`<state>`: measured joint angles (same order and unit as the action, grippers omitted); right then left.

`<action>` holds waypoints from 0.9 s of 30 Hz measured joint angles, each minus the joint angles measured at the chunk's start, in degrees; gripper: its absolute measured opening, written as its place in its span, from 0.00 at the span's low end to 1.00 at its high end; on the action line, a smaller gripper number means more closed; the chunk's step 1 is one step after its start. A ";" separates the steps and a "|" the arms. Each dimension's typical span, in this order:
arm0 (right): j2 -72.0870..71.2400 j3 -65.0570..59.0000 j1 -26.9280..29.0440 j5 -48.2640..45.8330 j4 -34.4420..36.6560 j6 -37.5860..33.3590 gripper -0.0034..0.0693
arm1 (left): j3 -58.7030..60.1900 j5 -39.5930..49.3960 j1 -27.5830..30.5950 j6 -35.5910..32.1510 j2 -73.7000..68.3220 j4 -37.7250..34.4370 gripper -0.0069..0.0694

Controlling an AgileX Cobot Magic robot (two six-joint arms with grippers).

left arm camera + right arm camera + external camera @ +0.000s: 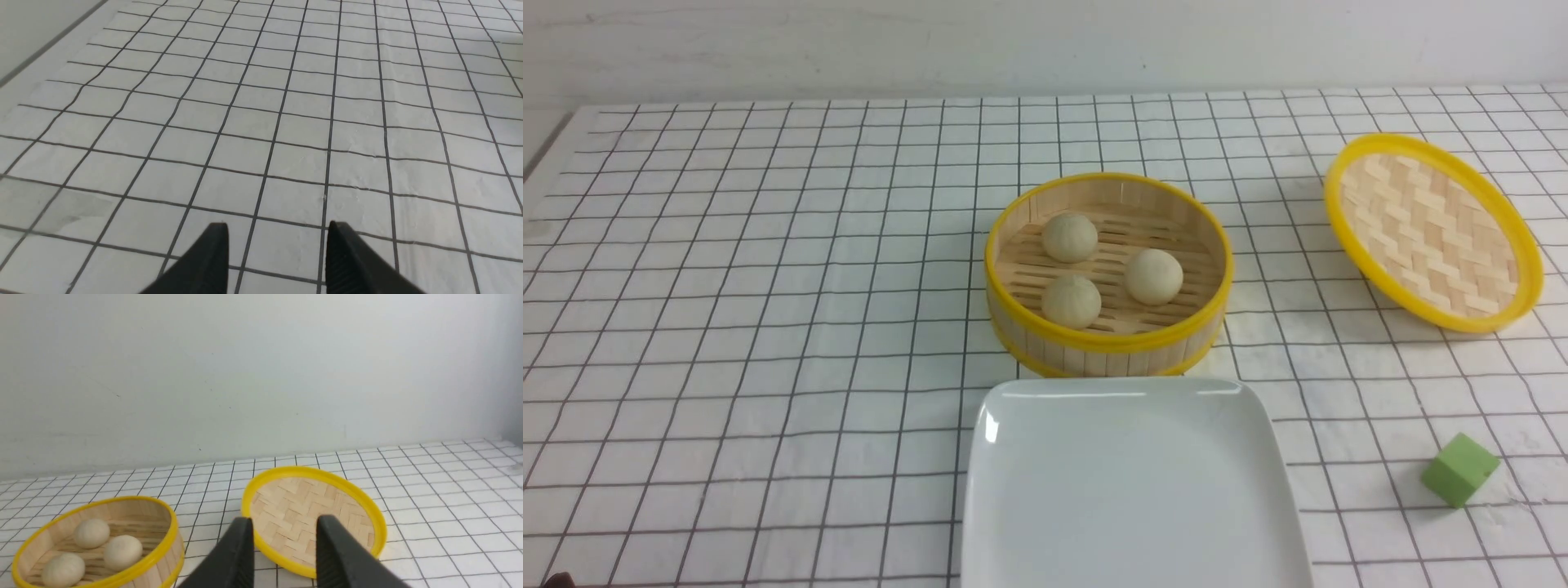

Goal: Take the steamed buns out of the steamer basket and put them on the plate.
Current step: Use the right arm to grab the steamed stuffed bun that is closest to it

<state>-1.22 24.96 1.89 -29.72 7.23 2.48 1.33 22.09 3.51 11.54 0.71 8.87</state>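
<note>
Three steamed buns [1153, 276] in steamer basket [1107, 343], mid-table; plate [1127, 490] just in front, no bun on it. Right gripper [284, 520] apart, empty, basket in its view, so likely the nearer arm. Left gripper [278, 225] apart, over cloth [286, 122] only.

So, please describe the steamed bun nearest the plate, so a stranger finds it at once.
Find the round bamboo steamer basket in the middle of the checked cloth, just behind the white plate. Of its three steamed buns, it is the front-left bun: closest to the plate, while the other two lie farther back.
</note>
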 joint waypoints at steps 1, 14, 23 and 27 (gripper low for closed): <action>0.00 0.56 0.00 -1.25 0.38 0.00 0.38 | 0.00 0.00 0.00 0.00 0.00 0.00 0.55; 0.00 1.02 0.00 -1.01 10.92 0.00 0.38 | 0.00 0.00 0.00 0.00 0.00 0.00 0.55; 0.00 1.02 0.00 -1.01 11.38 0.00 0.38 | 0.00 0.00 0.00 0.00 0.00 0.00 0.55; 0.00 1.02 0.00 -1.50 11.38 0.00 0.38 | 0.00 0.00 0.00 0.00 0.00 0.00 0.55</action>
<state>-1.22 25.98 1.89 -31.22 18.61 2.48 1.33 22.09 3.51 11.54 0.71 8.87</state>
